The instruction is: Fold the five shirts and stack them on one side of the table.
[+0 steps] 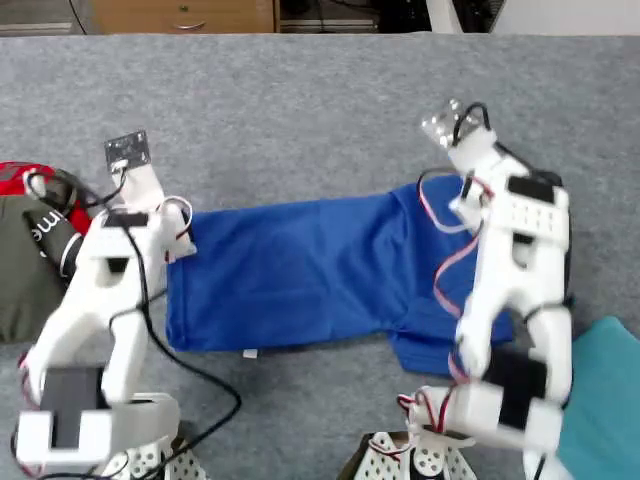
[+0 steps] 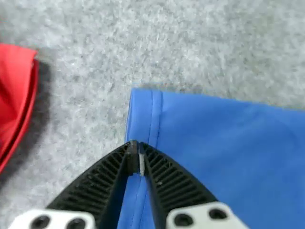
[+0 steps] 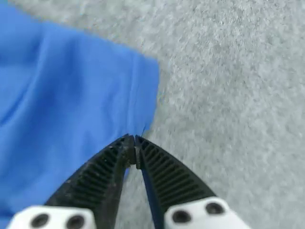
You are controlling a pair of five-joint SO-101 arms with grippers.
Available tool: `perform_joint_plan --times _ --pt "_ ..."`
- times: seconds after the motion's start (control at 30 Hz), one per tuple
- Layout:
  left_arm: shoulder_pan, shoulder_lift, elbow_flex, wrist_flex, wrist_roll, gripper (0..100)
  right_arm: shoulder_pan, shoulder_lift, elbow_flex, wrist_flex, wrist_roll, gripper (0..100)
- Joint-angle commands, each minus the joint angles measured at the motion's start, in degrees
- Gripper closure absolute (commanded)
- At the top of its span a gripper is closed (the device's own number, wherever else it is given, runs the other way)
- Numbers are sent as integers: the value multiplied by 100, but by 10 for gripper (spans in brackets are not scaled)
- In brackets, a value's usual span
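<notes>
While the blue shirt [image 1: 300,270] lies spread flat on the grey tabletop [image 1: 300,90], my left fingers [image 2: 137,153] pinch shut on its hemmed edge and my right fingers [image 3: 132,147] clamp the opposite edge; a red shirt [image 2: 14,95] lies near my left fingers, apart from the blue.

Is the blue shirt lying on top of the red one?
No, the blue shirt lies apart from the red shirt, with bare grey table between them.
</notes>
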Motion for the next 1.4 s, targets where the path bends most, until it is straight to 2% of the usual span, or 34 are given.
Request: perform_joint_plan --times 0.0,0.1,0.27,0.5,0.6,0.8,1.03,1.13,1.23,1.37 --pt "26 523 -651 149 26 981 -171 1015 -927 -123 -97 993" --pt "26 787 -712 149 18 981 -163 1903 -1464 -123 -97 993" --pt "9 875 -730 123 9 981 242 2993 -2492 141 -88 993" --pt "-765 892 -695 141 9 981 664 3776 -3934 949 -62 993" --pt "-888 884 -703 141 9 981 646 3943 -4356 1433 -62 994" --pt "-659 857 -985 281 35 981 453 3785 -5112 2409 -70 994" --pt "-396 857 -2585 1767 26 981 409 2835 -5473 3367 -18 994" --pt "-167 857 -2954 2277 9 981 444 2440 -5455 4088 -97 994" --pt "141 857 -2910 2505 0 981 444 1991 -5147 4448 -501 994" --pt "563 857 -2444 2338 -220 981 426 1499 -3767 4273 -686 994"
